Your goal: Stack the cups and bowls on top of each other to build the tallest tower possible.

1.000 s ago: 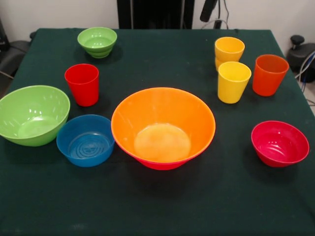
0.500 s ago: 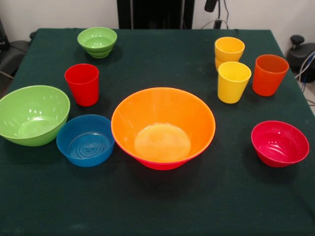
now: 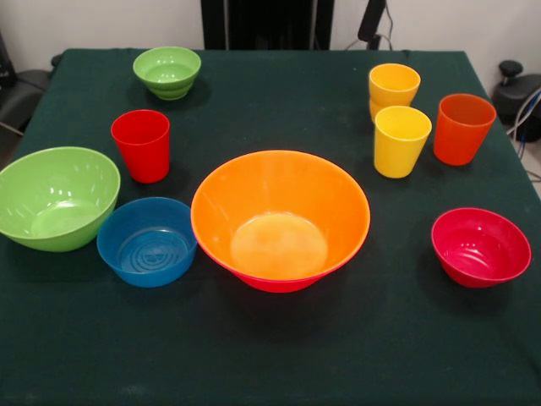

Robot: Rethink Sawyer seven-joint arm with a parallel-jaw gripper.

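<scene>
The large orange bowl (image 3: pixel 280 216) sits nested in the large pink bowl (image 3: pixel 279 284) at the table's middle; only a strip of the pink one shows beneath it. The medium-large green bowl (image 3: pixel 54 197) and small blue bowl (image 3: pixel 147 241) stand to its left, touching. The small red bowl (image 3: pixel 480 246) is at the right and the small green bowl (image 3: pixel 167 71) at the back left. The red cup (image 3: pixel 141 145) stands upright at the left. Two yellow cups (image 3: pixel 401 139) (image 3: pixel 394 86) and the orange cup (image 3: pixel 461 128) stand at the back right. Only a dark tip of my gripper (image 3: pixel 371 21) shows at the top edge, above the far yellow cup.
The dark green table (image 3: pixel 279 364) ends close to the orange cup on the right and the green bowl on the left. The black pedestal (image 3: pixel 262 24) stands behind the far edge. Dark equipment (image 3: pixel 514 85) sits off the right side.
The gripper's tip at the top edge has shifted slightly right and come a little lower into view. No cup or bowl has moved.
</scene>
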